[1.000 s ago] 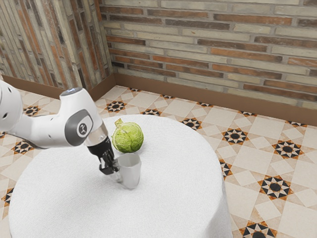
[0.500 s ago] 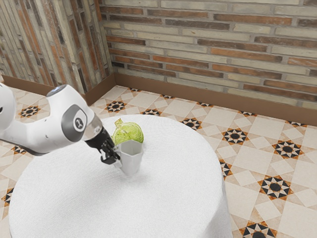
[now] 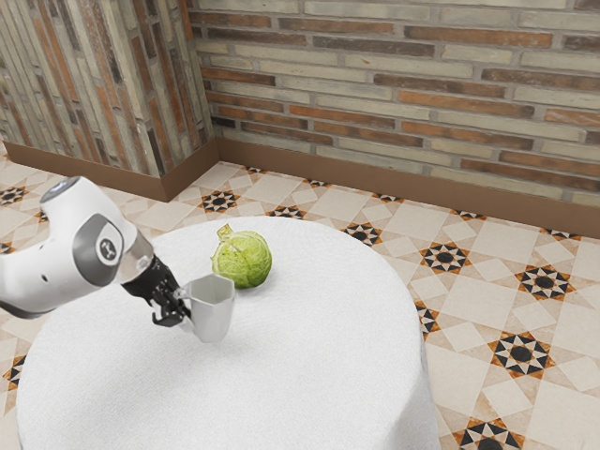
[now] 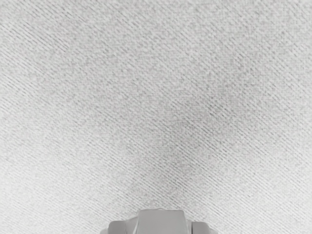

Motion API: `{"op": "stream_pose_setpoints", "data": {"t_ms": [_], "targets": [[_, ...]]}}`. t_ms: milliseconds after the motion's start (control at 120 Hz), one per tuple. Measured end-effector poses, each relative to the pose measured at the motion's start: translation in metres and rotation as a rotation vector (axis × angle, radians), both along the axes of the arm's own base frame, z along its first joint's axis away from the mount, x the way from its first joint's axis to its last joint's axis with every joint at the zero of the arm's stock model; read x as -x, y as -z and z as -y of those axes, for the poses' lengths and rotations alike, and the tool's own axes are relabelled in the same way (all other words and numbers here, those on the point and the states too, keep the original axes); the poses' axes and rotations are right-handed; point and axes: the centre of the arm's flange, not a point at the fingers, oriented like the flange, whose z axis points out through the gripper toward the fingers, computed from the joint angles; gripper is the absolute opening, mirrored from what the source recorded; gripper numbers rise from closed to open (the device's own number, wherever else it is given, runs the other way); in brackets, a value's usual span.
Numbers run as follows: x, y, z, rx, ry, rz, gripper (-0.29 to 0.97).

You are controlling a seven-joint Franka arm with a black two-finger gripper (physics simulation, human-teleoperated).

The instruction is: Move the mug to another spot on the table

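A white faceted mug (image 3: 213, 306) hangs just above the white tablecloth (image 3: 309, 375), lifted clear of it. My black gripper (image 3: 176, 305) is shut on the mug's handle side, coming in from the exterior view's left. In the wrist view the mug's grey top (image 4: 158, 222) shows right under my hand, with the cloth (image 4: 156, 97) below it.
A green cabbage (image 3: 242, 259) rests on the table just behind the mug, toward the exterior view's right of it. The round table's edge (image 3: 417, 337) curves down on the exterior view's right. Brick walls stand behind, tiled floor around.
My arm has pulled back toward the exterior view's left, carrying the mug with it. The mug has moved away from the cabbage, which stayed where it was.
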Motion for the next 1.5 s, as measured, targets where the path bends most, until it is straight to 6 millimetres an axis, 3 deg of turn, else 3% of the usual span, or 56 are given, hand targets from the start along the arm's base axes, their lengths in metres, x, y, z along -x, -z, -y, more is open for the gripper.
{"op": "stream_pose_setpoints", "data": {"t_ms": [217,1075,1300,1500], "targets": [[0.006,0.006,-0.027,-0.004,-0.023,-0.004,-0.09],[0.012,0.046,-0.046,0.081,-0.044,0.016,-0.10],[0.012,0.046,-0.046,0.061,0.008,0.041,0.35],[0.014,0.042,-0.048,0.049,0.045,0.063,0.55]]}}
